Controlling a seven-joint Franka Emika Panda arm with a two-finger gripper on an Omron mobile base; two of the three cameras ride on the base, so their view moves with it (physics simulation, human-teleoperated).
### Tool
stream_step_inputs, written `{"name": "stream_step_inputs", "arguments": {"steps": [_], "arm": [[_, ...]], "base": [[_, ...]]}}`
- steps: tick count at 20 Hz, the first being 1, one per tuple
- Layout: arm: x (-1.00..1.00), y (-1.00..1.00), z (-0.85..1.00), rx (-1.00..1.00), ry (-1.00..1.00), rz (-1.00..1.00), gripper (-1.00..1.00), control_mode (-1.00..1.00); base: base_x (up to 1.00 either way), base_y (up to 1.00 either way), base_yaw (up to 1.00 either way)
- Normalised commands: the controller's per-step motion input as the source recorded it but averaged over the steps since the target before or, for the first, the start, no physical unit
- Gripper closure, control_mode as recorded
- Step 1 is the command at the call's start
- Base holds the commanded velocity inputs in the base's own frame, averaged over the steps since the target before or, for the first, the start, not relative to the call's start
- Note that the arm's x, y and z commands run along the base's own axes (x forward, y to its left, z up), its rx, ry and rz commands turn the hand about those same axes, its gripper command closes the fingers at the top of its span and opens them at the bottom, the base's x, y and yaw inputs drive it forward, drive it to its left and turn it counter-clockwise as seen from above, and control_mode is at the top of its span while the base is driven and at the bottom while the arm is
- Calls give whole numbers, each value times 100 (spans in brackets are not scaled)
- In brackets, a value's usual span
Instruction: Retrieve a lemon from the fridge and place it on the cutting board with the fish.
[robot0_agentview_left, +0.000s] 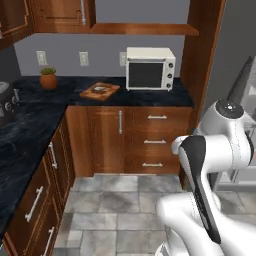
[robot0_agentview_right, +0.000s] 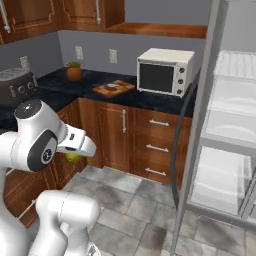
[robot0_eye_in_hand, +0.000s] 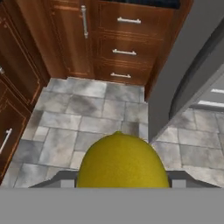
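The yellow lemon (robot0_eye_in_hand: 122, 162) fills the lower middle of the hand view, and my gripper (robot0_agentview_right: 75, 154) is shut on it. It hangs low over the tiled floor in front of the corner cabinets, with a sliver of lemon (robot0_agentview_right: 74, 158) showing under the hand. On the dark counter beside the toaster oven lies the reddish cutting board (robot0_agentview_left: 100, 92) (robot0_agentview_right: 114, 89), and the small grey fish (robot0_agentview_left: 100, 89) (robot0_agentview_right: 112, 86) rests on it. The fridge (robot0_agentview_right: 227, 125) stands open on the right with white shelves. Its grey door (robot0_agentview_right: 199, 115) (robot0_eye_in_hand: 188, 74) swings out toward me.
A white toaster oven (robot0_agentview_left: 150, 68) (robot0_agentview_right: 165, 71) sits right of the board. A potted plant (robot0_agentview_left: 48, 78) (robot0_agentview_right: 74, 71) stands to its left, and a dark appliance (robot0_agentview_right: 15, 85) is on the left counter. Wooden cabinets and drawers (robot0_agentview_left: 155, 140) line the floor (robot0_agentview_left: 115, 210).
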Motion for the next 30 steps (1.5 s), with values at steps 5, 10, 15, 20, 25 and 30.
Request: {"name": "stream_step_inputs", "arguments": {"steps": [5, 10, 15, 20, 25, 30], "arm": [[0, 0, 0, 0, 0, 0, 100, 100], [0, 0, 0, 0, 0, 0, 100, 100], [0, 0, 0, 0, 0, 0, 100, 100], [0, 0, 0, 0, 0, 0, 100, 100], [0, 0, 0, 0, 0, 0, 100, 100], [0, 0, 0, 0, 0, 0, 100, 100]], "base": [[90, 70, 23], [100, 9, 2], [89, 12, -12], [86, 60, -21], [84, 66, -10], [61, -16, 1]]}}
